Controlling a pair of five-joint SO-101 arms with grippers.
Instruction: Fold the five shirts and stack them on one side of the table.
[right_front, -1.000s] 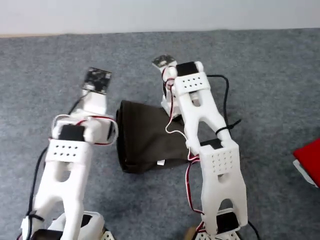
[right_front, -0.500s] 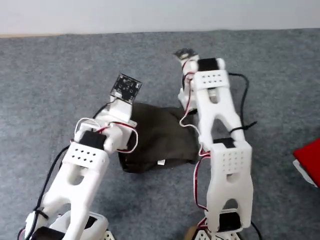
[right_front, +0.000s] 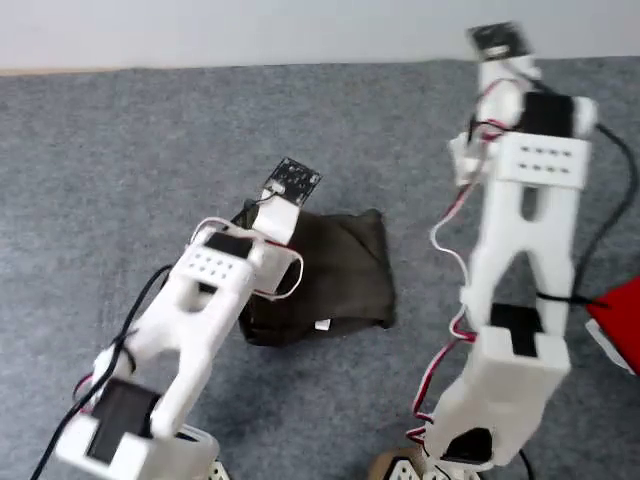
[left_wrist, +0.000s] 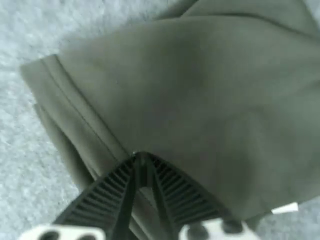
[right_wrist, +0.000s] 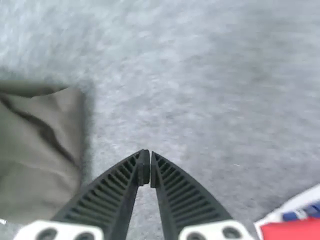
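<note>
Olive folded shirt (right_front: 340, 270) looks soft, limp; best pinched at a doubled edge. Left jaws and right jaws both together

- Setting: a robotics test bench of the lab or workshop kind.
- Grey felt-like table cover (right_front: 120, 180) lies under and around the dark shirt (right_front: 345, 270).
- Two white arms with bare wires (right_front: 437, 237): left arm (right_front: 190, 320) over the shirt, right arm (right_front: 520, 250) near it.
- Plain pale wall (right_front: 200, 30) stands beyond the shirt.
- A red item (right_front: 618, 320) lies well apart from the shirt.
</note>
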